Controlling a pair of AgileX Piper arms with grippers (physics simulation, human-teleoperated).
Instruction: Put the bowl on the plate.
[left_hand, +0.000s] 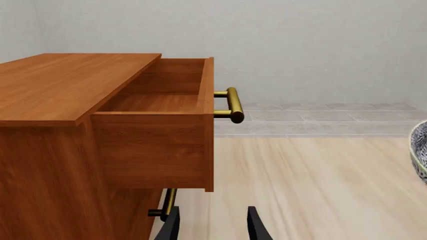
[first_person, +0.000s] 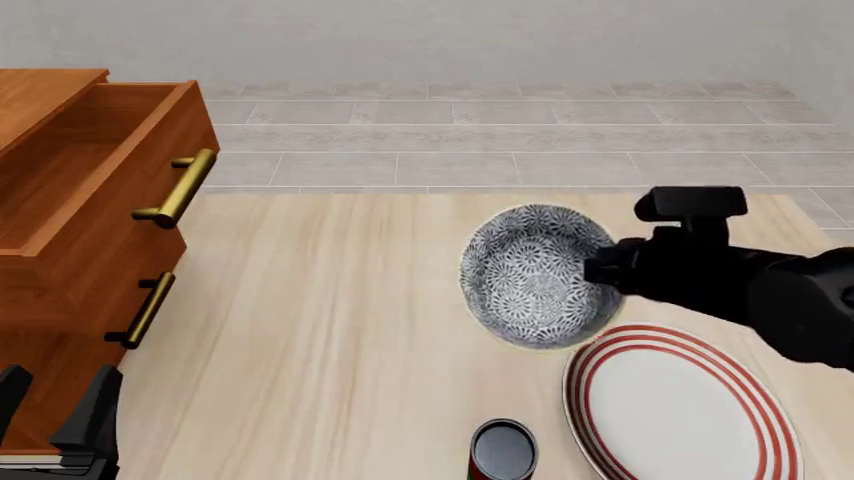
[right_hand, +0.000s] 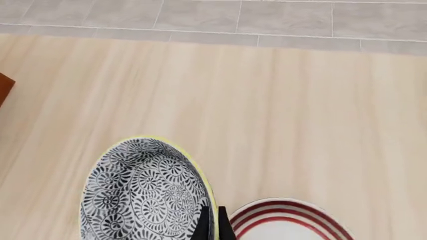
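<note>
I pinch bowl (first_person: 531, 275) rim in right gripper (right_hand: 211, 222) | bowl lifted, tilted | plate (first_person: 681, 405) at 5 o'clock, bare | placing left

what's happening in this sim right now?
The right end effector is pinched on the rim of the patterned bowl, which appears tilted and not yet on the red-ringed plate beside it. The left end effector sits open and idle near the wooden cabinet, whose top drawer is pulled out. A small dark red can stands on the table close to the plate.
</note>
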